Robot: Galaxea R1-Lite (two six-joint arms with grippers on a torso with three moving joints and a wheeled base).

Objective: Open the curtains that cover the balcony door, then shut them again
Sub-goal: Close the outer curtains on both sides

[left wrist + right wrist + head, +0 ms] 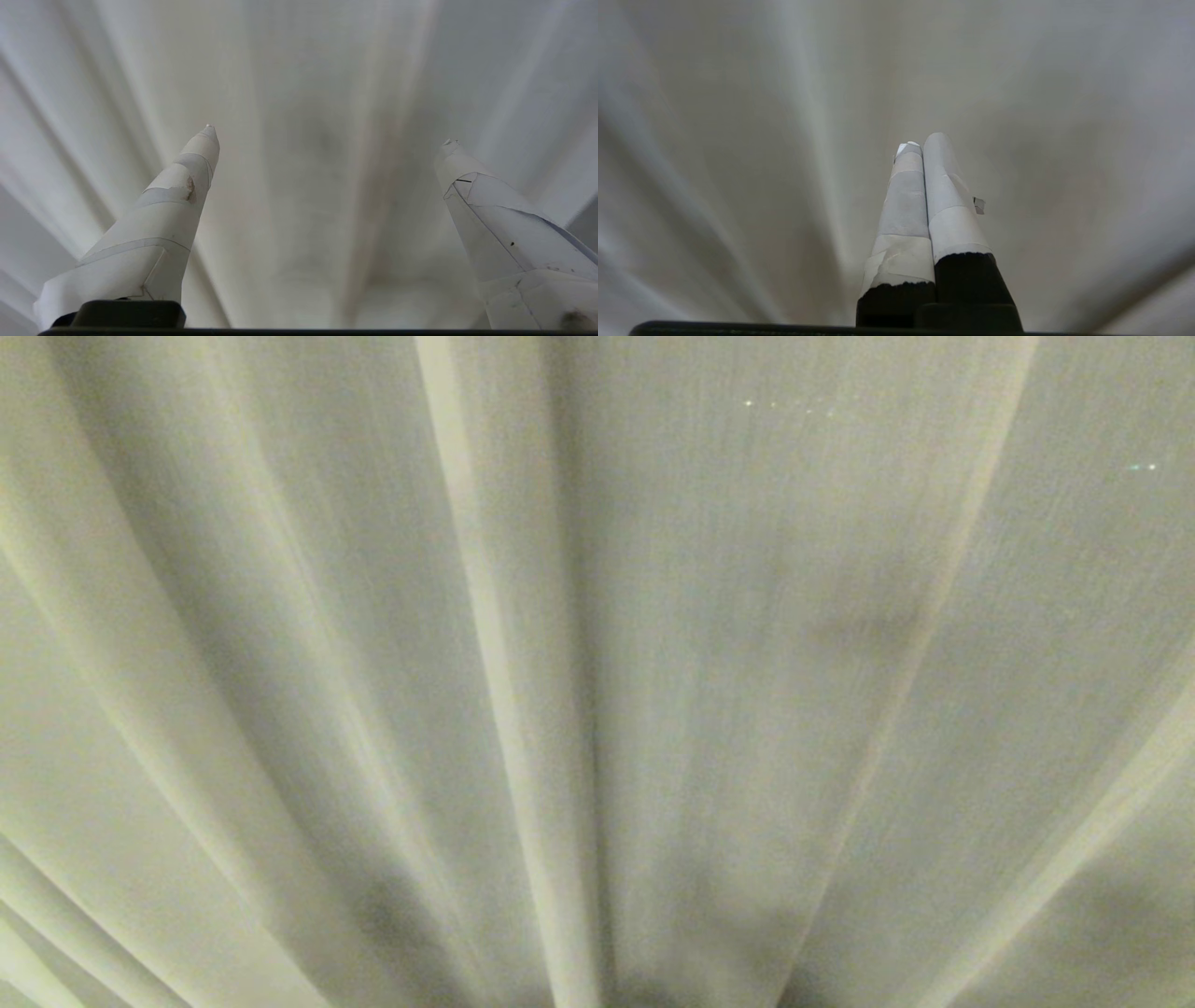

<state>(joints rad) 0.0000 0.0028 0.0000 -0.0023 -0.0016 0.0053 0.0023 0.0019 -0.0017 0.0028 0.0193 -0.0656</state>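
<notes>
Pleated curtains (747, 709) fill view (drawn); left hand (329, 133) spread empty, right hand (920, 140) clenched empty.

Left end effector (329, 133): fingers (180, 196) spread wide apart, nothing between them, both wrapped in white tape, tape on one scuffed with brownish mark. Right end effector (920, 142): two fingers (945, 196) pressed together side by side, tips touching, nothing gripped, white tape over black bases, small tape scrap sticking off one. Neither arm visible in head view.
</notes>
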